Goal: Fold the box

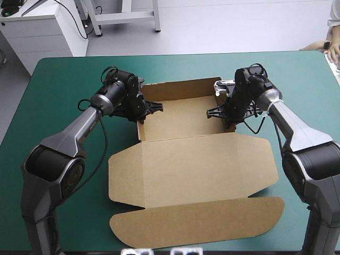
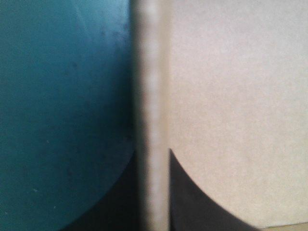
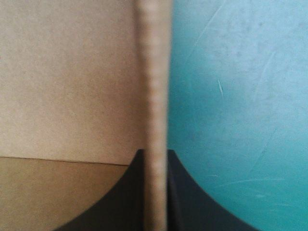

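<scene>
**Box** [image 1: 186,159] at centre frame on the teal-green desk [image 1: 58,79]. The tray part lies toward the top with its rear wall raised. The lid and tuck flap lie flat toward the bottom. The left claw [image 1: 150,108] is clamped on the left side wall and the right claw [image 1: 217,112] on the right one. Each wrist view shows the board's edge pinched in the grip. The board is probably light and stiff, bending only along its creases, so it is best held at the wall tops.

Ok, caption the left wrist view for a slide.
Left pincer shut on an upright wall of the box, teal-green cover beside it.
</scene>
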Controlling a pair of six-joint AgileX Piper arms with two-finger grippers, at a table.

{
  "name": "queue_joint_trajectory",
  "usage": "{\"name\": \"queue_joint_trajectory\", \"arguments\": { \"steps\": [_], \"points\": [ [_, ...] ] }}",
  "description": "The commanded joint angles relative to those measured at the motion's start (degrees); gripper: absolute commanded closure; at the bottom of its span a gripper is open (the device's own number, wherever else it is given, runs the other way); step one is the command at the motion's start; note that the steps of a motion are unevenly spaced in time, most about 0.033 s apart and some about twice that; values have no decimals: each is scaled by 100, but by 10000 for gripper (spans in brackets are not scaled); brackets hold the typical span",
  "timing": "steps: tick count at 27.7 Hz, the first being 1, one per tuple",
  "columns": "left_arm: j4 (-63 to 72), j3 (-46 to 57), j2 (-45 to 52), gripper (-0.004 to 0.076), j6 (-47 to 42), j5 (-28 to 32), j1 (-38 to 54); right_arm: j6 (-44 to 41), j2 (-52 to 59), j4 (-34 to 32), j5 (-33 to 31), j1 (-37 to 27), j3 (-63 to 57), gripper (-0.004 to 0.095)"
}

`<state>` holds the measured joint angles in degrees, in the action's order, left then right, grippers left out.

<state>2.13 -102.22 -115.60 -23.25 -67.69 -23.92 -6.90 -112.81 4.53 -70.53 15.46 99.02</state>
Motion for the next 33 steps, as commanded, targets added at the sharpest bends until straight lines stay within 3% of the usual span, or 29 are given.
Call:
{"name": "queue_joint_trajectory", "arguments": {
  "steps": [1, 3, 6, 9, 11, 14, 21, 33],
  "points": [
    [-318, -102, 246, 723, 619, -398, 19, -6, 283, -334, -46, -113, 158, 726],
    [-292, -102, 246, 673, 720, -462, 19, -6, 279, -301, -65, -113, 158, 520],
    [-170, -102, 246, 571, 916, -496, 19, -6, 279, -226, -80, -113, 158, 300],
    [-146, -102, 246, 427, 965, -531, 19, -6, 279, -226, -90, -113, 158, 149],
    [-161, -102, 246, 315, 965, -544, 19, -6, 279, -226, -106, -113, 158, 138],
    [-158, -102, 246, 247, 965, -594, 19, 14, 279, -226, -51, -113, 158, 138],
    [-213, -218, 246, 243, 973, -594, 28, 14, 279, -210, 132, -113, 551, 139],
    [-473, -1894, 948, 270, 1159, -606, 28, 44, 534, -235, -115, -113, 1644, 139]
  ]
}}
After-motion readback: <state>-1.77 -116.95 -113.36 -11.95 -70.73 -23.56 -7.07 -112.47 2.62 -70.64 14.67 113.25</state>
